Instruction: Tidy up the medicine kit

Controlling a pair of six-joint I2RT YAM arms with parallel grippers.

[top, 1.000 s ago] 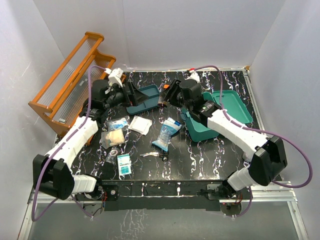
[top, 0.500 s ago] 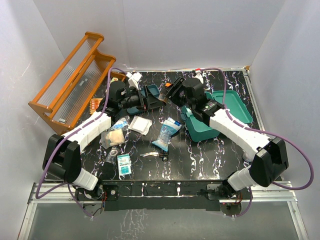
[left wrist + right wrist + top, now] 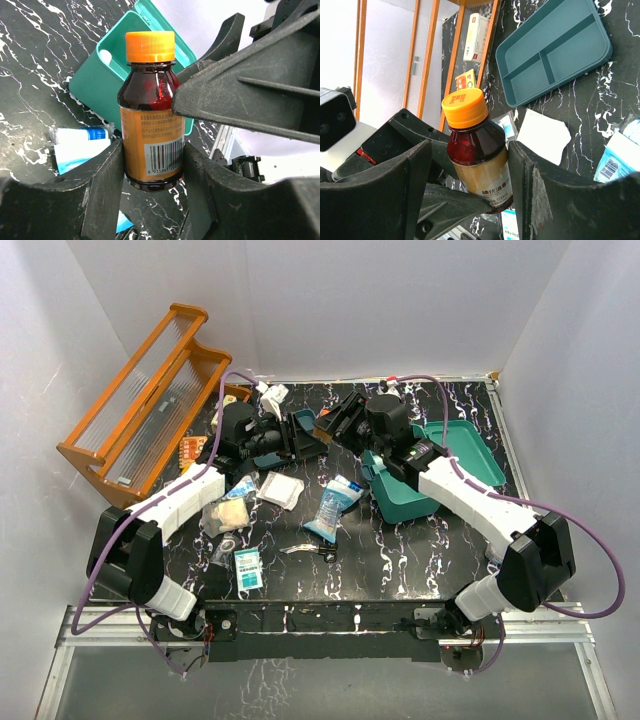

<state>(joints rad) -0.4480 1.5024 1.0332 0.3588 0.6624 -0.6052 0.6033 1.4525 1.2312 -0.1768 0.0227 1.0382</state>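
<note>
At the near edge of the black marbled table, a teal-and-white packet and a small metal tool lie where they lay a second ago. So do the gauze pouch, the white square pad and the blue-and-white sachet just beyond them.

To their right the medicine kit sits open under the right forearm, lid laid back toward the far right corner. It has not shifted.

Farther back, at mid-table, both grippers meet around a brown bottle with an orange cap. The left gripper, beside the rack a second ago, has swung to the centre and pinches the bottle's lower half, both fingers against the glass. The right gripper has hardly moved; its fingers stand spread around the bottle, one touching and the other showing a gap.

The teal divided tray is now partly hidden behind the left gripper in the top view. Far left, an orange packet, uncovered by the arm's swing, lies on the lowest shelf of the orange wooden rack.
</note>
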